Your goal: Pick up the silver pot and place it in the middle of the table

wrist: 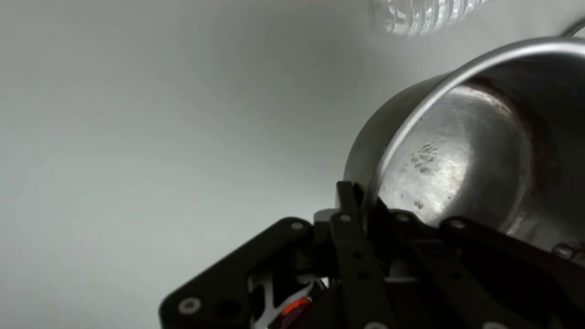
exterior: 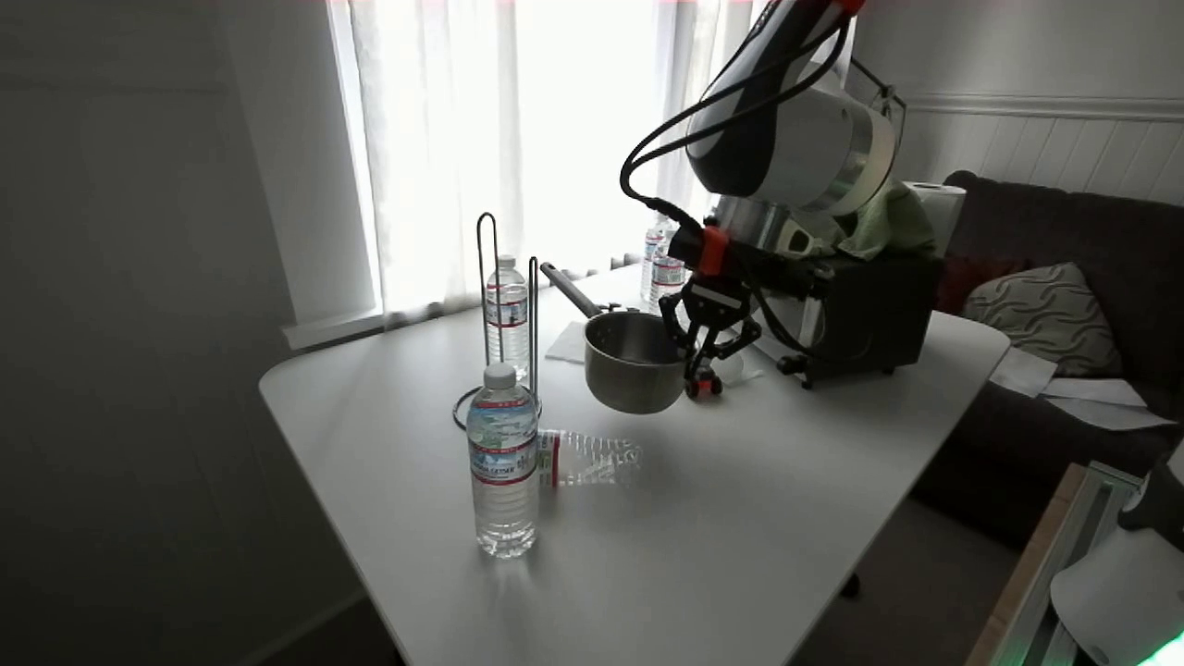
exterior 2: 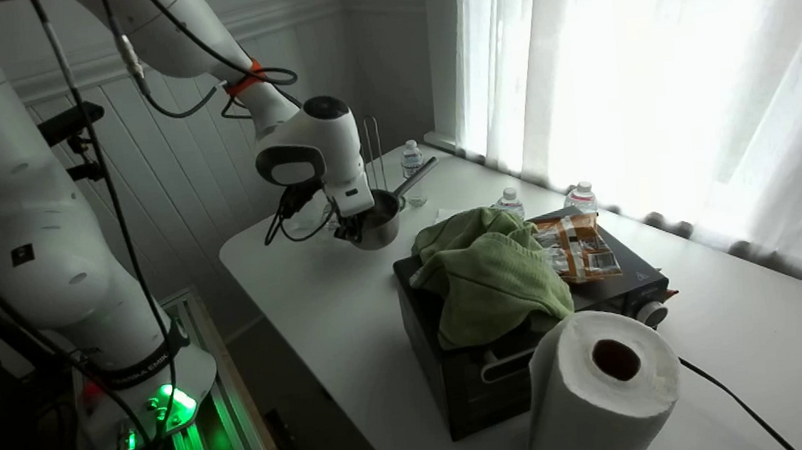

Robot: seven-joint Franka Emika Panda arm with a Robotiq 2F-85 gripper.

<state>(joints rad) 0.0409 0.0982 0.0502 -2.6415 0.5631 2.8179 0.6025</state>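
The silver pot (exterior: 635, 384), a round grey saucepan with a long handle, shows in both exterior views (exterior 2: 382, 235). It appears held above the white table (exterior: 740, 527), roughly level, with its handle pointing away toward the window side. My gripper (exterior: 696, 363) is shut on the pot's rim on the side opposite the handle. In the wrist view the fingertips (wrist: 363, 205) pinch the rim, one finger inside and one outside the wall, and the pot's inside (wrist: 438, 155) is bare metal with dark stains. In an exterior view the arm hides most of the gripper (exterior 2: 350, 227).
An upright water bottle (exterior: 502, 472) and a bottle lying on its side (exterior: 592, 460) are close to the pot. A wire stand (exterior: 482, 296) and another bottle (exterior: 518, 314) stand behind. A black oven (exterior: 879, 314) carries a green towel (exterior 2: 490, 268); a paper roll (exterior 2: 602, 416) stands beside it.
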